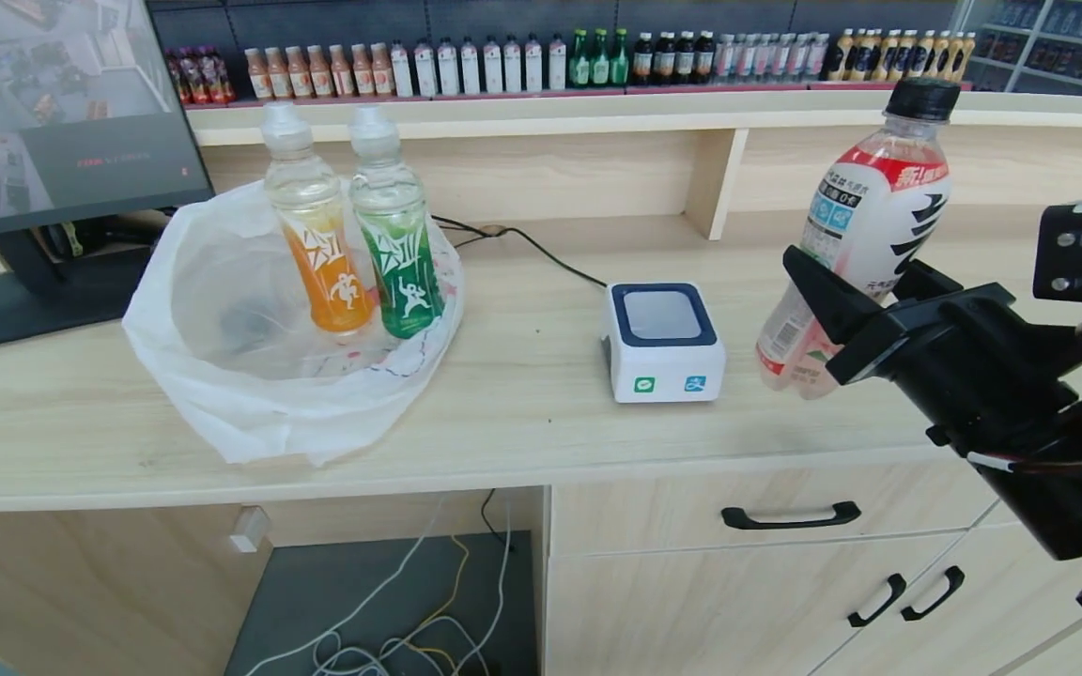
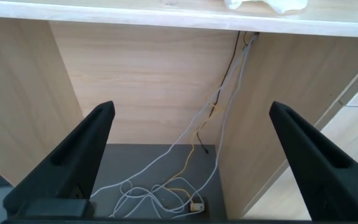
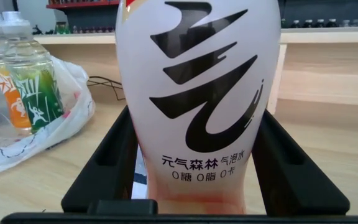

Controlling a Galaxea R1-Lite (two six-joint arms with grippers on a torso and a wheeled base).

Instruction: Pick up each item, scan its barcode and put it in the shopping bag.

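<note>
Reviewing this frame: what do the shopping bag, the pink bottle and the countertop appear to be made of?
Shopping bag: likely thin plastic film. It is translucent white, crinkled and slumped in soft folds.
Pink bottle: probably clear plastic with a glossy printed wrap label. Pink liquid shows through near the base.
Countertop: pale, matte wood-grain surface. Solid wood or laminate cannot be told.

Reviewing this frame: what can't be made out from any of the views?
- Right wrist view: the pink bottle has its cap cut off by the top edge.
- Head view: the far finger of the right gripper is partly hidden behind that bottle.
- Head view: a grey patch in the shopping bag is veiled by plastic and cannot be identified.
- Left wrist view: the left gripper hangs open below the counter, so the countertop is cut off.
</note>
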